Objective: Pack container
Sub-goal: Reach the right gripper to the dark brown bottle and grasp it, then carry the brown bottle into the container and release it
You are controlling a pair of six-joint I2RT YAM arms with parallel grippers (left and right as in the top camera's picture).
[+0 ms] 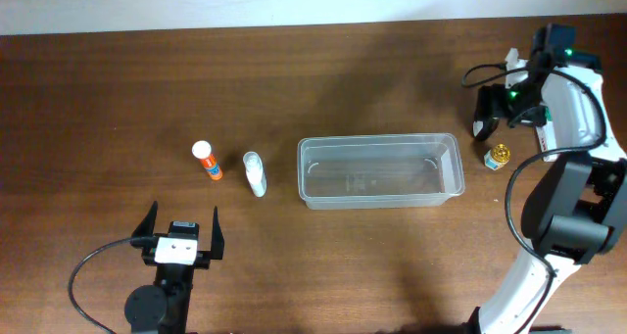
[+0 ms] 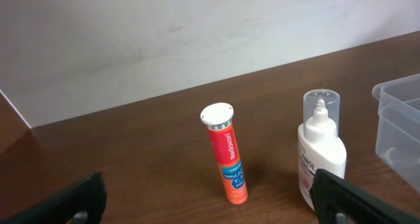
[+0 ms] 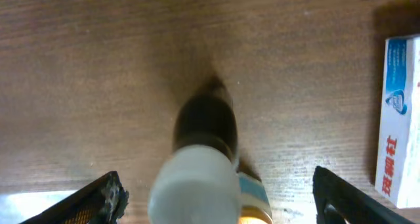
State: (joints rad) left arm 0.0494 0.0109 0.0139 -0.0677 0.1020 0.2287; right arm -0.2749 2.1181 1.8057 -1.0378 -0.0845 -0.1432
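The container (image 1: pixel 380 169) lies lengthwise near the middle of the table (image 1: pixel 392 70), open side up. The brown wood shows through its clear floor.

Off the container's left end stand 2 things, apart from each other and from it. The dropper bottle (image 2: pixel 321 152), white with a clear cap, is the nearer one. The orange tube (image 2: pixel 226 155) with a white cap stands farther out (it leans a little in the left wrist view).

The left gripper (image 1: pixel 182 228) sits farther left of the container and closer to the table's front edge. Its fingers are spread wide and hold nothing. The tube and the dropper bottle stand ahead of it, well apart from both fingers.

Just beside the container's right end, not touching it, sits a gold-and-blue item (image 1: pixel 498 157). The right gripper (image 3: pixel 216 191) hangs beyond that same end, toward the back of the table, with its 2 fingers wide apart. Between them its wrist view shows a small bottle (image 3: pixel 205 125) with a pale cap and a dark body, and neither finger touches it. That view is too blurred to tell whether it is the gold-and-blue item. A white and blue box (image 3: pixel 397 119) lies flat on the wood beside it.
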